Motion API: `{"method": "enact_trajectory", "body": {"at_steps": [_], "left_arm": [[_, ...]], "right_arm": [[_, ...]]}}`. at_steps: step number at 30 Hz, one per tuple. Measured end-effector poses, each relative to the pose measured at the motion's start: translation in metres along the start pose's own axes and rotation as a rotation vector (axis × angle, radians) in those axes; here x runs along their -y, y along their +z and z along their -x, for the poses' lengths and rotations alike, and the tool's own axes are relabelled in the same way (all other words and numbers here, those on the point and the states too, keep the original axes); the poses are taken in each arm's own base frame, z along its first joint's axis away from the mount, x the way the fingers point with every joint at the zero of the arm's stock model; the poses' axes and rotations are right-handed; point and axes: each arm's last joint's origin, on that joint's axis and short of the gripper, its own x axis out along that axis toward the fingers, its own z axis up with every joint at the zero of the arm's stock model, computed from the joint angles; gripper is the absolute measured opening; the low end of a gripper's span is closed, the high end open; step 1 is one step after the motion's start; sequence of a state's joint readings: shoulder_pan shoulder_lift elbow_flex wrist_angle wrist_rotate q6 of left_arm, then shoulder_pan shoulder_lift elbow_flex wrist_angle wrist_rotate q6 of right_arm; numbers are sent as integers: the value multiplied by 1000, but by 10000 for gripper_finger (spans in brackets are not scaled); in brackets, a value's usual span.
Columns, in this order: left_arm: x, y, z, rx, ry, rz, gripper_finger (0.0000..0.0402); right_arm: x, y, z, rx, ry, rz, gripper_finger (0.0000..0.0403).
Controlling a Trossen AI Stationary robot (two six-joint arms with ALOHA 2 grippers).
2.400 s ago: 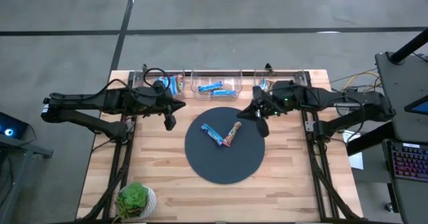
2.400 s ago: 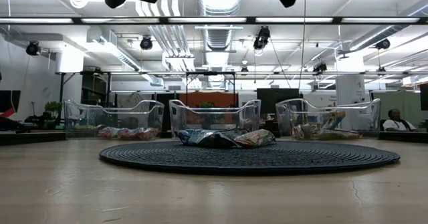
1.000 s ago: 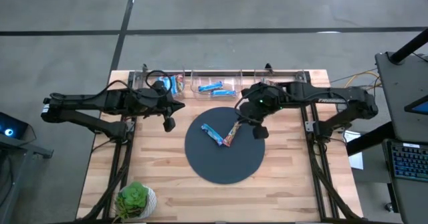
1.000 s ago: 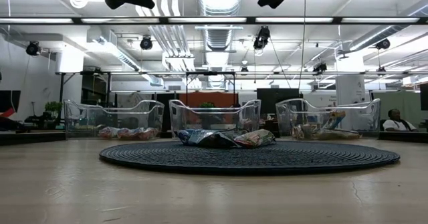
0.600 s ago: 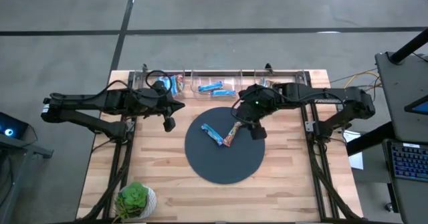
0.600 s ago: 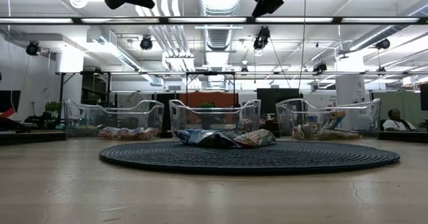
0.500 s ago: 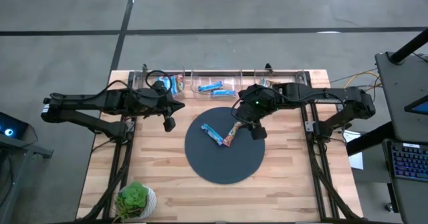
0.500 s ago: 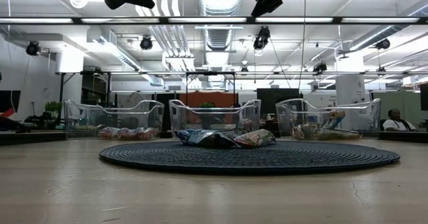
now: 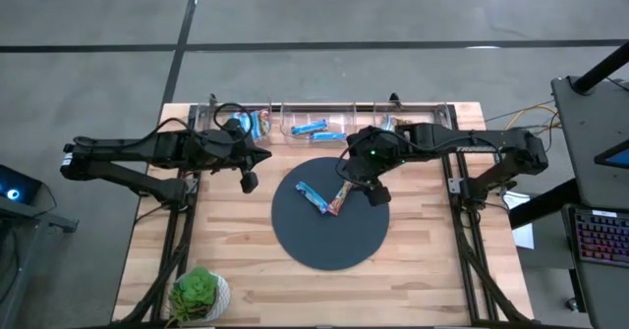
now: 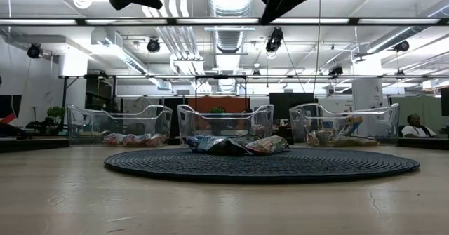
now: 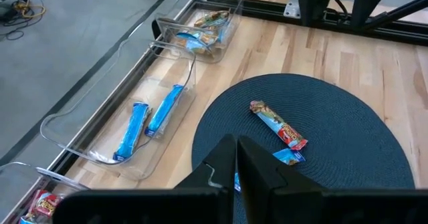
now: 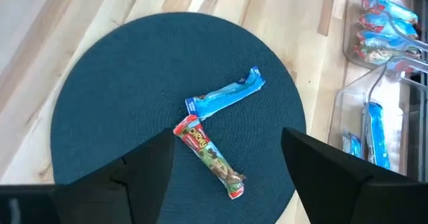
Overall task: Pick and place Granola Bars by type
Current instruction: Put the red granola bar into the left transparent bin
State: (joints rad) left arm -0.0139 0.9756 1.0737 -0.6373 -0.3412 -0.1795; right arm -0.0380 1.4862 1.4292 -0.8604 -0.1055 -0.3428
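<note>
Since the earlier frames, the right arm has turned and come lower over the dark round mat [image 9: 329,241], and its fingers have spread wide apart.

At the left, the left gripper [image 9: 250,181] hangs above bare wood beside the mat, fingers pressed together and holding nothing. Behind it, three clear bins sit in a row along the far edge of the table [image 9: 246,270]: the left bin [image 9: 257,123] holds red, white and blue bars [image 12: 378,10], the middle bin [image 9: 316,130] holds two bright blue bars [image 11: 148,120], and the right bin [image 11: 207,29] holds a few more wrapped bars.

On the mat lie two bars meeting in a V: a blue bar [image 12: 224,97] on the left and a brown-and-red bar [image 12: 210,155] on the right.

The right gripper [image 12: 227,158] hovers empty above the brown-and-red bar, a finger [image 12: 144,167] on each side, not touching it.
</note>
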Motion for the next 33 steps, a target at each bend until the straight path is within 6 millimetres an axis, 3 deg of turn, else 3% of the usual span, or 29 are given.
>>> {"method": "enact_trajectory", "body": {"at_steps": [33], "left_arm": [[0,0,0,-1,-1,0,0]], "right_arm": [[6,-12,-7,-65,7,105,249]]}}
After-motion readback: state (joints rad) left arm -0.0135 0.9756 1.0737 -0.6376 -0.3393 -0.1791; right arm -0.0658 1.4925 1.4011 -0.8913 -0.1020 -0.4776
